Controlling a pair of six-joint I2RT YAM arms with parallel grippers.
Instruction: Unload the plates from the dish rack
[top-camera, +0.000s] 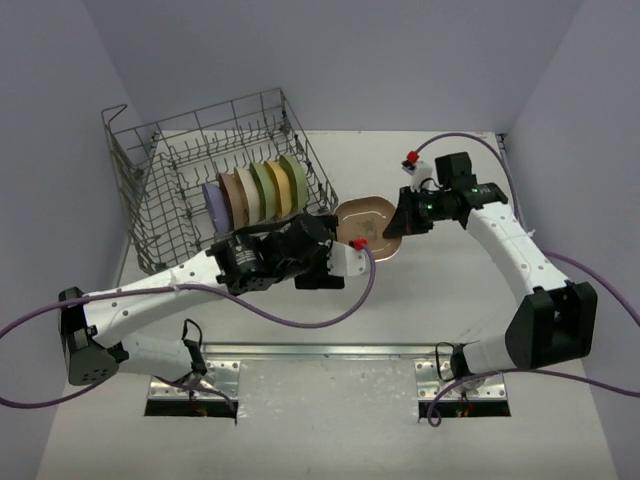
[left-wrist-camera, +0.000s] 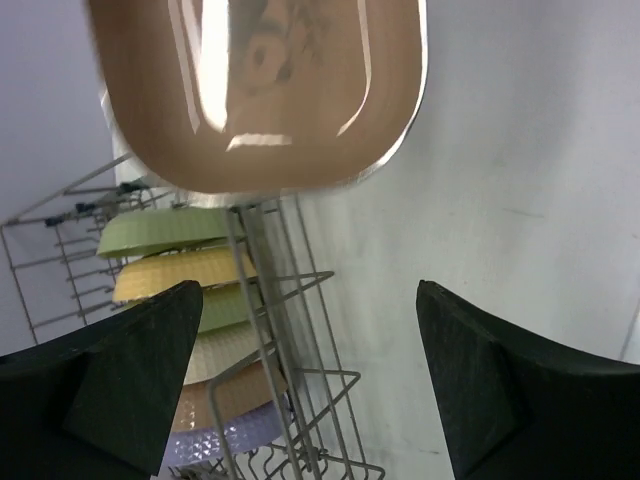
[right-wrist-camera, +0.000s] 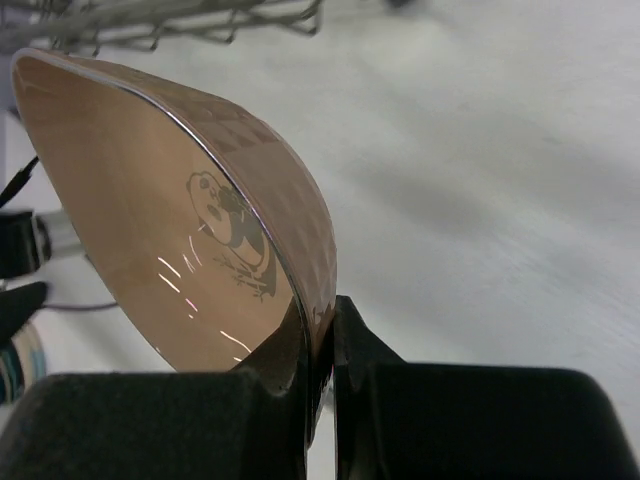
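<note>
A tan plate (left-wrist-camera: 260, 90) above wide-apart tool (left-wrist-camera: 308, 295), pastel plates (left-wrist-camera: 175, 270) in dish rack (left-wrist-camera: 300, 278).

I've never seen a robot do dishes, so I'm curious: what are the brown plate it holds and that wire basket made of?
The brown plate looks like glossy plastic, maybe melamine: sharp light streaks, a printed cartoon, a dimpled back. The dish rack seems grey metal wire, possibly coated: thin rigid rods, dull sheen.

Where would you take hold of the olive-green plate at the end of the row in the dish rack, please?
I would pinch its upper rim, coming from above: the olive-green plate stands on edge in the dish rack, with a yellow plate close behind it, so only the top edge and outer face look free.
</note>
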